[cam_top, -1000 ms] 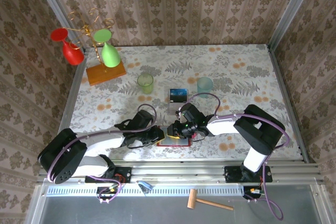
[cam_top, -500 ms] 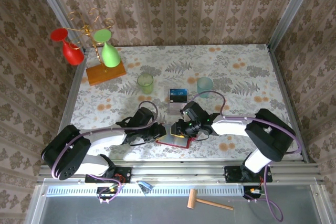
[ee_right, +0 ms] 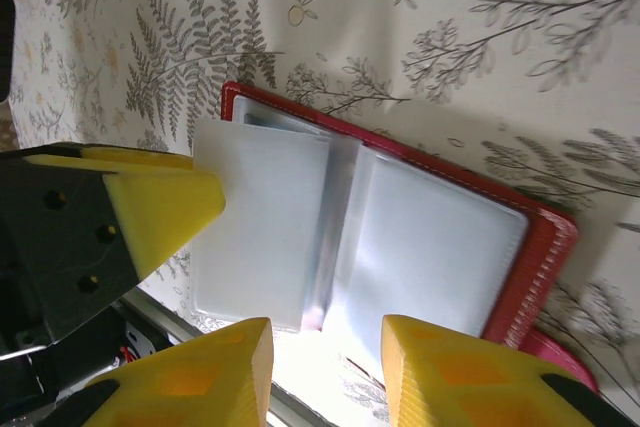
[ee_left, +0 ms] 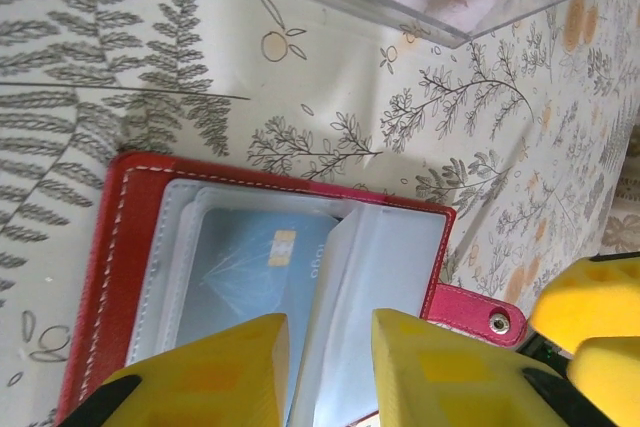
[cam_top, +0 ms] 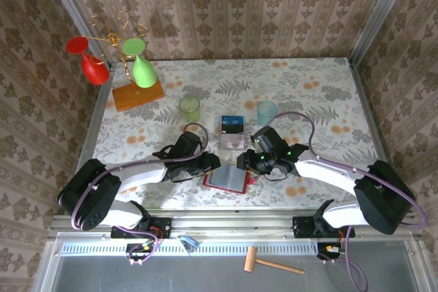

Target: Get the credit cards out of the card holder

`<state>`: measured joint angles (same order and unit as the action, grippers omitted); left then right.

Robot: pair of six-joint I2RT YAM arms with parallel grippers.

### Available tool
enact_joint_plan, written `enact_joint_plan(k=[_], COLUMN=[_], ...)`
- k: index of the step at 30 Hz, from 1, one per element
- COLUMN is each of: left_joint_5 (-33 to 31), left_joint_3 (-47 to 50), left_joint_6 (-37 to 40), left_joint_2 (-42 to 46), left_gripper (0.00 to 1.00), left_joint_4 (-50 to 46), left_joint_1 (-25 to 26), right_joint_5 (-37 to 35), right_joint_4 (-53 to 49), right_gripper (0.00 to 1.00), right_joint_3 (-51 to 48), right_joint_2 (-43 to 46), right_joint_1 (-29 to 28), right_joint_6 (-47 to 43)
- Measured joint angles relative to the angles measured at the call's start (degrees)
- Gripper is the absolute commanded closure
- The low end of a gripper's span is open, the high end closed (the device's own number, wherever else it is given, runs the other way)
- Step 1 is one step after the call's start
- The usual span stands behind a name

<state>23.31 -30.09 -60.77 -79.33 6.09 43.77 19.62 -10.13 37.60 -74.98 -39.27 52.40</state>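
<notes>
The red card holder (cam_top: 226, 180) lies open near the table's front edge, clear pockets up. In the left wrist view a light blue credit card (ee_left: 250, 267) with a chip sits inside a pocket of the card holder (ee_left: 140, 237). My left gripper (cam_top: 211, 163) (ee_left: 330, 339) is open, with a loose clear pocket leaf (ee_left: 385, 277) standing between its fingers. My right gripper (cam_top: 245, 163) (ee_right: 325, 342) hangs open over the card holder (ee_right: 540, 247) at its back right corner, holding nothing. A dark blue credit card (cam_top: 231, 124) and a pale pink one (cam_top: 233, 140) lie just behind.
A green cup (cam_top: 189, 108) and a pale blue cup (cam_top: 267, 109) stand behind the cards. An orange wooden base (cam_top: 139, 94) with hanging red and green glasses is at the back left. A small wooden hammer (cam_top: 270, 262) lies below the front rail.
Both grippers have drawn a little apart and away from the front edge, their jaws widening. The card holder now lies more uncovered and open between them. The right arm's elbow swung right.
</notes>
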Motion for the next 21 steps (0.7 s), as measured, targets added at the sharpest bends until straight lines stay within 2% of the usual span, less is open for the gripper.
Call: enact_joint_plan(k=[11,15,21], left_joint_5=[3.6,4.4,5.5], left_joint_3=[-5.5,-6.6,-7.5], left_joint_6=[1.5,1.5,1.2], left_joint_2=[-5.6,-8.0,-11.5], left_gripper=[0.62,0.57,0.55], left_joint_4=[1.2,2.2,4.7], left_joint_1=[1.8,3.1,5.4], right_joint_5=[-3.4,-4.0,-4.0], right_joint_4=[-7.3,-8.2,-7.8], right_gripper=[0.59,0.57,0.57], right_joint_3=[-5.3,-7.3,-9.7], right_joint_2=[9.9,11.3,11.3], right_joint_1=[2.7,2.9,3.0], right_joint_6=[-0.3,-0.1,0.5])
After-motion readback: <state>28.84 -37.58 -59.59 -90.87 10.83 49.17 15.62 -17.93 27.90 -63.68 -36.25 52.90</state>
